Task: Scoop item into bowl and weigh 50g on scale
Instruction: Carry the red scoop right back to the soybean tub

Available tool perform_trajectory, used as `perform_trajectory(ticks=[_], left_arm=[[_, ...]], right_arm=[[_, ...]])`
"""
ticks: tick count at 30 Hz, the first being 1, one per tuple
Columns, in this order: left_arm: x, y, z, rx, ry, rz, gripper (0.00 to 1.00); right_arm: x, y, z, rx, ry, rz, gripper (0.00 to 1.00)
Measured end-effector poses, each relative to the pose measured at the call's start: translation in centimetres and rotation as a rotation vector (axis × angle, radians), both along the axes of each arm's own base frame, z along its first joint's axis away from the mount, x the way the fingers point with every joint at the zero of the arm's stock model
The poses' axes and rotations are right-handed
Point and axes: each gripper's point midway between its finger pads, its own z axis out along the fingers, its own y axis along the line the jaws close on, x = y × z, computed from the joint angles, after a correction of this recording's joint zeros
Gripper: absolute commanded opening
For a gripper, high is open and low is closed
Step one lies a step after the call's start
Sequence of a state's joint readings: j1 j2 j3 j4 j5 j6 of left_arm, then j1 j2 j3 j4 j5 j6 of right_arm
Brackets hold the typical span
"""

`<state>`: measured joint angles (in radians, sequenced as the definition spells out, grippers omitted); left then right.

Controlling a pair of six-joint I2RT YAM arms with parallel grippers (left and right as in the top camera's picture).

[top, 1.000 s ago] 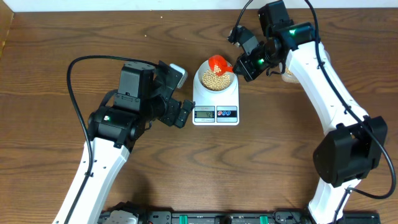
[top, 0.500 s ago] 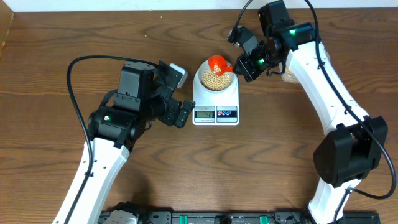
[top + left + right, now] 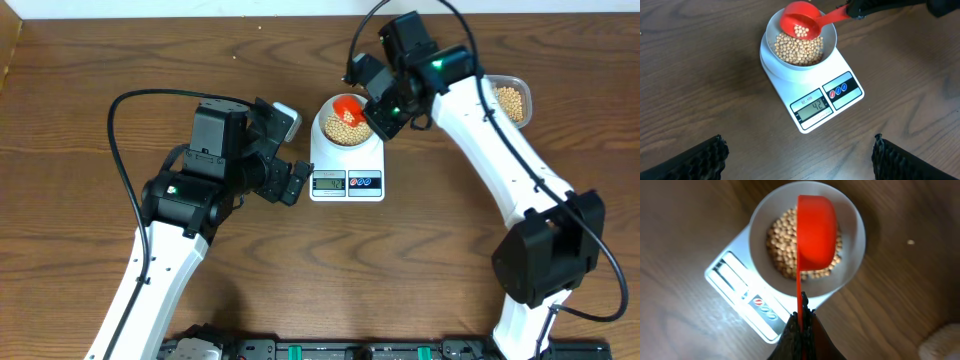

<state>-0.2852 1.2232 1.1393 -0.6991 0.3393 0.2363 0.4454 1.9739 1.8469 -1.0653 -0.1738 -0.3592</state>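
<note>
We swung scoop [image 3: 800, 21] left: now over bowl [image 3: 768, 42] atop scale [image 3: 840, 65], few beans [image 3: 799, 50] aboard for fine top-up. We keep right end effector [image 3: 801, 325] clenched on scoop; left end effector [image 3: 797, 152] released beside scale.

The scale [image 3: 347, 182] sits on the tabletop [image 3: 100, 60], with the bowl [image 3: 771, 30] on it behind the display. Beans [image 3: 345, 130] lie in the bowl. A scoop [image 3: 347, 107] hangs over them, its handle in the right hand [image 3: 801, 317]. The left hand [image 3: 292, 152] is just left of the scale, and a tub [image 3: 513, 98] stands well to its right.
</note>
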Motion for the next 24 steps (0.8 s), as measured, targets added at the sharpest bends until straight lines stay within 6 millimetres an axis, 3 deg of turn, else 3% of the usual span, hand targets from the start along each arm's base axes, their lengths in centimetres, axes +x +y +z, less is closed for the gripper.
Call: perform_trajectory(ticks=[12,20,24], left_arm=[[0.0,0.0,0.0,0.0,0.0,0.0,0.94],[0.0,0.0,0.0,0.0,0.0,0.0,0.94],[0.0,0.0,0.0,0.0,0.0,0.0,0.94]], right_arm=[[-0.2,0.0,2.5,-0.107,-0.133,-0.004,0.01],[-0.7,-0.1,4.9,-0.006,-0.13,-0.014,0.01],[-1.0,-1.4,6.1,0.064,-0.101,-0.051,0.01]])
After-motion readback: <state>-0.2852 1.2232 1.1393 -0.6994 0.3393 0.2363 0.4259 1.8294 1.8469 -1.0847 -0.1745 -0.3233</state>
